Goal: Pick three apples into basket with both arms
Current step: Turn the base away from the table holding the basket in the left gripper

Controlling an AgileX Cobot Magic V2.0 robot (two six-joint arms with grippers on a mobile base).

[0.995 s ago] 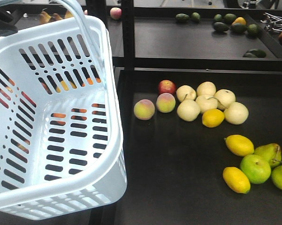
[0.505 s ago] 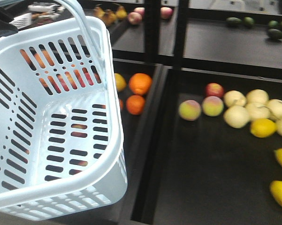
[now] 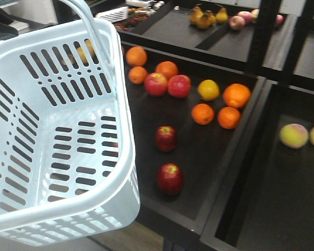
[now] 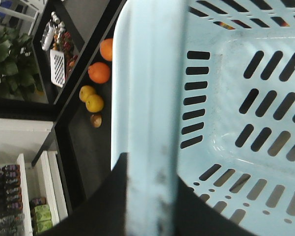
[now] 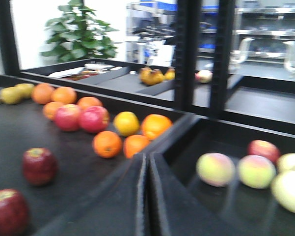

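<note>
Basket (image 3: 126, 172) fills the front view's left, empty; near apple (image 3: 170, 178) and far apple (image 3: 166, 138) lie on the dark shelf (image 3: 198, 157) just right of it — two more lie further back by the oranges. Left wrist: left tool (image 4: 152, 196) clamped round the basket's handle (image 4: 152, 98). Right wrist, blurred: right tool (image 5: 147, 196) pinched together, empty — I'd spread it wide, then drop squarely over the near apple (image 5: 7, 211), partly cut off here.
</note>
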